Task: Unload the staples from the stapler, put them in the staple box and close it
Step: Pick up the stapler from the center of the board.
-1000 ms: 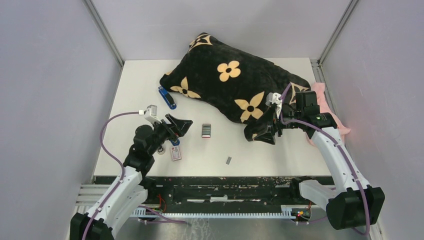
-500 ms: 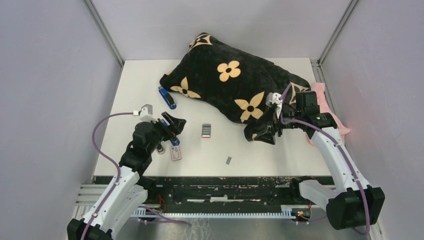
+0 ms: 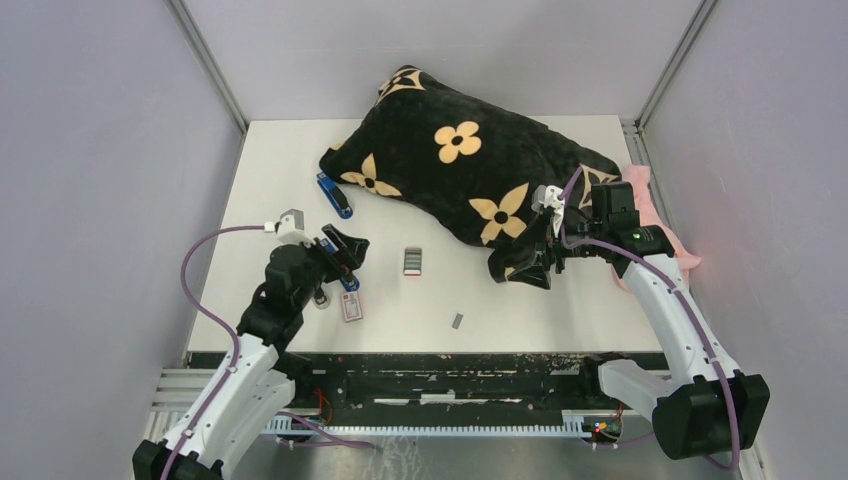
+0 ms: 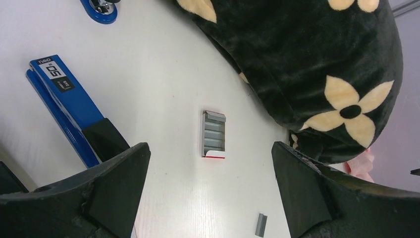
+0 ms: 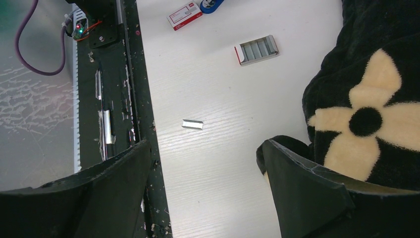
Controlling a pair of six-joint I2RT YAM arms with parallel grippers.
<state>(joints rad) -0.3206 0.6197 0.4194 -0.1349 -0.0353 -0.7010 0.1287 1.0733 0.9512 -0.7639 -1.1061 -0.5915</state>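
Observation:
One blue stapler (image 3: 345, 278) (image 4: 62, 101) lies flat at the front left. My left gripper (image 3: 344, 252) (image 4: 210, 193) hovers open just above and beside it, holding nothing. A second blue stapler (image 3: 335, 195) (image 4: 99, 7) rests against the pillow's left edge. A loose strip of staples (image 3: 457, 321) (image 4: 261, 224) (image 5: 192, 124) lies on the table near the front middle. An open tray with several grey staple strips (image 3: 412, 261) (image 4: 214, 135) (image 5: 256, 49) sits mid-table. My right gripper (image 3: 533, 266) (image 5: 205, 188) stands open and empty at the pillow's front corner.
A large black pillow with cream flowers (image 3: 465, 165) covers the back middle and right of the table. A small white-and-red box (image 3: 351, 307) (image 5: 184, 15) lies by the left gripper. Pink cloth (image 3: 650, 215) shows at the right edge. The table's front edge meets a black rail (image 5: 124, 99).
My left arm has drawn back slightly to the left and toward its base, its gripper still open. The right arm has not moved.

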